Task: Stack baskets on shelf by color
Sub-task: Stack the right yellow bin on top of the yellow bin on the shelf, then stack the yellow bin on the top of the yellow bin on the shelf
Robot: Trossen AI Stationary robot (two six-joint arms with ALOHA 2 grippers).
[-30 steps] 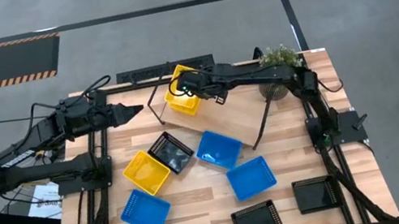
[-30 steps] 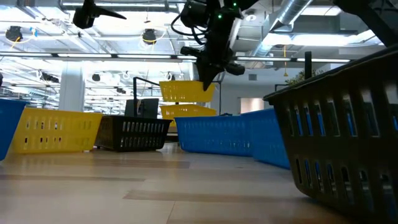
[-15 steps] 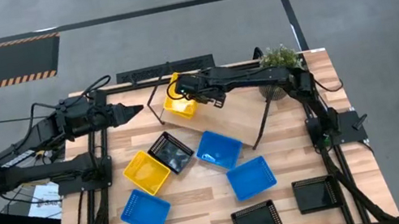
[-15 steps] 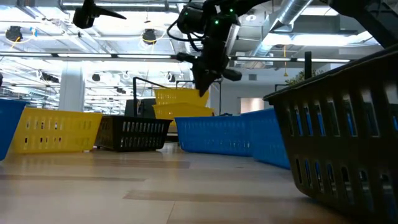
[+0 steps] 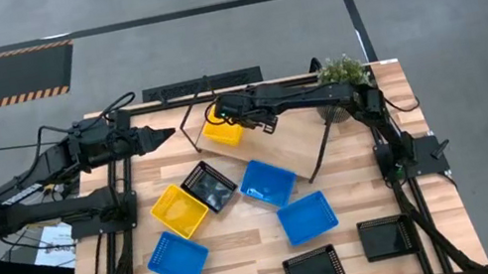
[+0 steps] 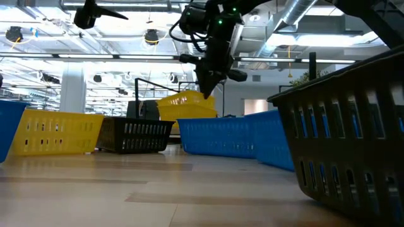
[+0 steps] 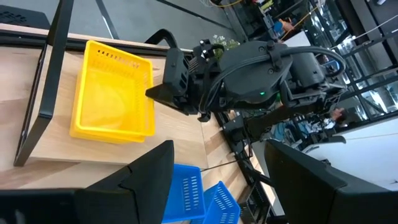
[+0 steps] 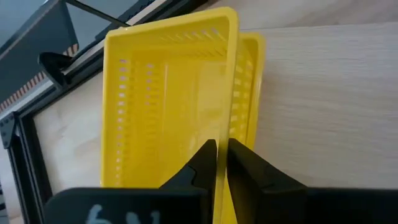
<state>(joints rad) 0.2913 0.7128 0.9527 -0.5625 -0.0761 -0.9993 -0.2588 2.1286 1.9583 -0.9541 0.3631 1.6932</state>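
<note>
Right wrist view: the right end effector (image 8: 217, 163) is seen pinched nearly shut on the long side wall of a yellow basket (image 8: 168, 106), which sits nested, slightly skewed, in a second yellow basket (image 8: 252, 81) on the shelf (image 8: 323, 106). In the high view the pair is placed at the shelf's left end (image 5: 223, 131), with the right end effector (image 5: 225, 112) at the rim. The left end effector (image 5: 163, 132) is held above the surface (image 5: 245, 258) near its back left edge, fingers apart, with nothing between them.

Handling judgement: the baskets look like thin moulded plastic with slotted walls, so they are judged light, fairly stiff, somewhat springy at the rim and smooth enough to slip. A pinch over the rim at the middle of a long wall is judged the best hold; a corner grip would likely let the basket swing. Little force should be needed.

Remaining on the surface: one yellow basket (image 5: 180, 211), three blue baskets (image 5: 266, 182) and three black baskets (image 5: 209, 185), all clear of the shelf
</note>
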